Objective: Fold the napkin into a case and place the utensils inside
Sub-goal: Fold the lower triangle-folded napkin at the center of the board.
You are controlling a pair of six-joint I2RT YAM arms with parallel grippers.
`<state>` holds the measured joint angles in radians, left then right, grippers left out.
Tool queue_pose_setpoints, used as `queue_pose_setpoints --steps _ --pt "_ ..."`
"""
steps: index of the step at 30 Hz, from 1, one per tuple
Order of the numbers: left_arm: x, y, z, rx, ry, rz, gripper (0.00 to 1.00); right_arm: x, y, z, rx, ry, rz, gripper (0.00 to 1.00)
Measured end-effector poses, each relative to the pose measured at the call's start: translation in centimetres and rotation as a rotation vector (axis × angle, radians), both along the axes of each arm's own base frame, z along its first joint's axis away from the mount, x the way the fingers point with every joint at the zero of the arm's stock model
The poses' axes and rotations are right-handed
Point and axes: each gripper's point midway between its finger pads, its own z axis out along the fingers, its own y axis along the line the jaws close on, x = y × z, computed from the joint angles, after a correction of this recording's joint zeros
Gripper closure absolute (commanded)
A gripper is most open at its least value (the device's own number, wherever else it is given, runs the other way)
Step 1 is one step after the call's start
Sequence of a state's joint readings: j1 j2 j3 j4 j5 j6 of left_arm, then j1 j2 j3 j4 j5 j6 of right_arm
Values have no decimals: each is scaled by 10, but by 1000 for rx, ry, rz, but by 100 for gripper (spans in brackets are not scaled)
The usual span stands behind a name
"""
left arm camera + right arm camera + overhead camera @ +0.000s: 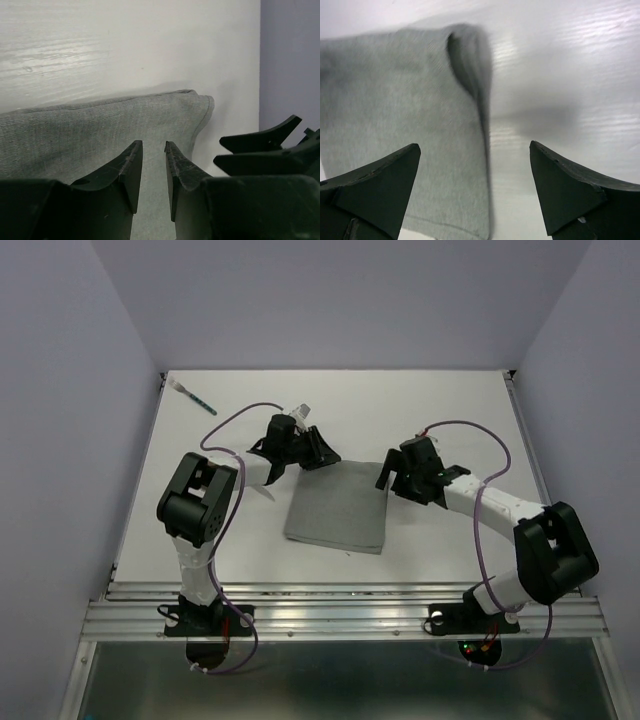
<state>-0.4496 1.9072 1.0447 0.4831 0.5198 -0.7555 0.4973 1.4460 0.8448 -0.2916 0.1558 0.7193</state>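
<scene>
The grey napkin (335,508) lies folded into a flat rectangle in the middle of the white table (450,410). My left gripper (318,452) hovers at its far left corner. In the left wrist view the left gripper (152,144) shows a narrow gap with nothing in it, above the napkin (100,125). My right gripper (385,476) is at the far right corner. The right wrist view shows the right gripper (474,146) wide open and empty, straddling the right edge of the napkin (395,100). One teal-handled utensil (196,398) lies at the far left of the table.
Lavender walls close in the table on the left, back and right. A metal rail (340,615) runs along the near edge by the arm bases. The right arm's fingers (265,145) show at the right of the left wrist view.
</scene>
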Motion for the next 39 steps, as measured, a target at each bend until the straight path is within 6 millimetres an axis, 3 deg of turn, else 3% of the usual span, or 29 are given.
queue_pose_setpoints --steps 6,10,16,23,32,39 --pt "5 8 -11 95 14 17 65 36 -22 -32 9 50 -27 5" --pt "14 7 -12 117 0 15 65 66 -10 -26 61 -19 21 8" --pt "9 12 -36 167 46 6 65 93 16 -28 146 -76 101 19" --pt "5 14 -52 193 80 -3 65 95 27 -29 206 -83 119 40" --pt "5 15 -53 195 78 -3 65 94 32 -29 253 -80 111 31" --pt "5 14 -53 184 69 0 66 91 32 -31 304 -99 80 44"
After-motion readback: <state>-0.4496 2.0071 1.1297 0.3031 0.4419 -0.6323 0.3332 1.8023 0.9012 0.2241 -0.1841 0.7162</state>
